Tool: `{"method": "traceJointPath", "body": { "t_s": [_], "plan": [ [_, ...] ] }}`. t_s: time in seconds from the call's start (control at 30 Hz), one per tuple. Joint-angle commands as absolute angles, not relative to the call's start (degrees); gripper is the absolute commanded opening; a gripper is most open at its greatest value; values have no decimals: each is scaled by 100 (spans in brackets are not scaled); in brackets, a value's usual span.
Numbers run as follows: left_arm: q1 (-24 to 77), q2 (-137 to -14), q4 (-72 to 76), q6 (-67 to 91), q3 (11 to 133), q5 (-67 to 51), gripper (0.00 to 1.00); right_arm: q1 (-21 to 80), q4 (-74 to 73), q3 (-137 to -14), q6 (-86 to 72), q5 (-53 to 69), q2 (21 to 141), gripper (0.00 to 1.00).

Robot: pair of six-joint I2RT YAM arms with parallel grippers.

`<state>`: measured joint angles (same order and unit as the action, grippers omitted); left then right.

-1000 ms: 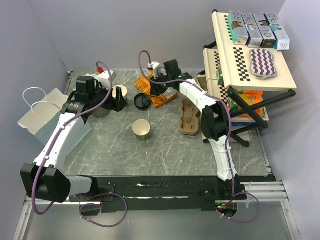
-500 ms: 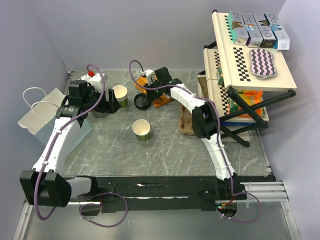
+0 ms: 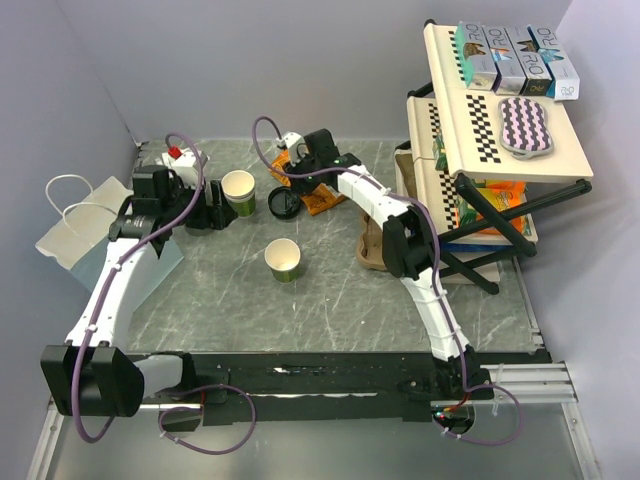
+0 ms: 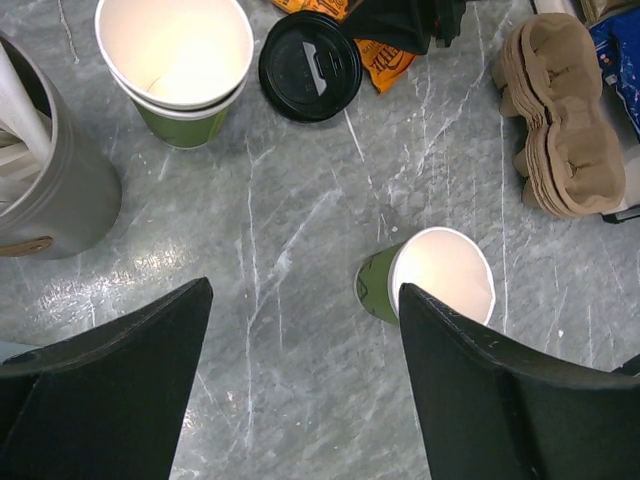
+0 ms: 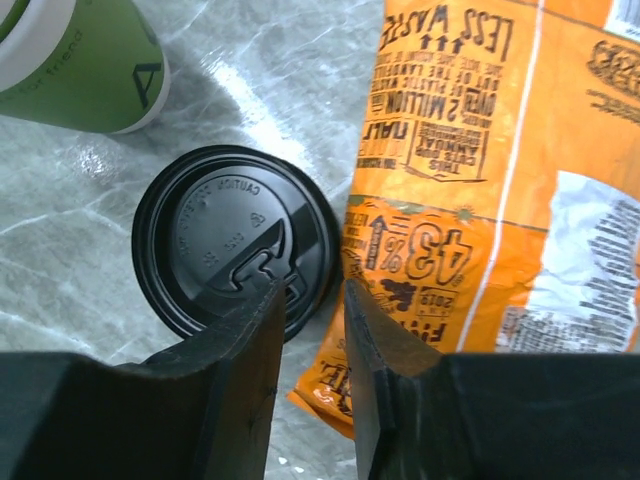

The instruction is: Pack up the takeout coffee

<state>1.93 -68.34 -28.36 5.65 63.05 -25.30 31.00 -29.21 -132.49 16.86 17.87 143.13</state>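
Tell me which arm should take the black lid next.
Right. The right gripper hangs over the orange packet at the black lid's edge, nothing between the fingers. The left gripper is open near the grey cup, farther off.

Table [image 3: 330, 290]: cup [image 3: 284, 258], black lid [image 3: 284, 203], snack bag [image 3: 320, 201]

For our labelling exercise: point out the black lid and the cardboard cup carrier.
black lid [image 5: 225, 235], right wrist view, centre of its top.
cardboard cup carrier [image 4: 560, 110], left wrist view, its top face.
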Motion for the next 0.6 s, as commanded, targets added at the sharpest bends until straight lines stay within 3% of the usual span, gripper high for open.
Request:
{"method": "traceJointPath", "body": {
  "t_s": [0.0,0.57],
  "plan": [
    [106,-6627,-2637,721,6302,-2698,81,3217,-3189,-13605,1784,1635,14440,36],
    [-255,-6328,-2557,844,6100,-2812,82,3261,-3498,-13807,1819,1283,14599,29]
  ]
}}
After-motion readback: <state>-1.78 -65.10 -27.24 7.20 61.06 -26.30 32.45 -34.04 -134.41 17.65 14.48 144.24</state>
